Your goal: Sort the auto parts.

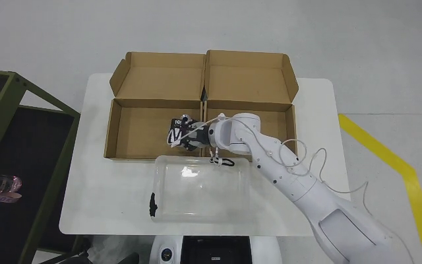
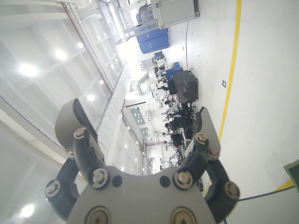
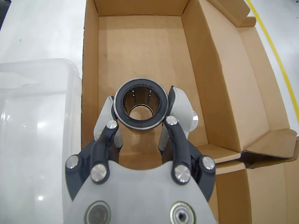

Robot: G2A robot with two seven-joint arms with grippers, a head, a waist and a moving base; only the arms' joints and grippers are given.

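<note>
Right gripper [image 3: 142,102] clamps the bearing [image 3: 141,124] across its outer wall; rigid, probably heavy, slippery steel.

bearing [image 3: 141,82]: lower body hidden between the fingers of the right gripper [image 3: 141,103].
right box [image 1: 273,122]: floor mostly covered by the right arm [image 1: 283,168].
clear bin [image 1: 198,191]: black piece [image 1: 153,204] at its 9 o'clock rim, too small to identify.

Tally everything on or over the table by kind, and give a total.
boxes: 2
bin: 1
bearing: 1
Total: 4
</note>
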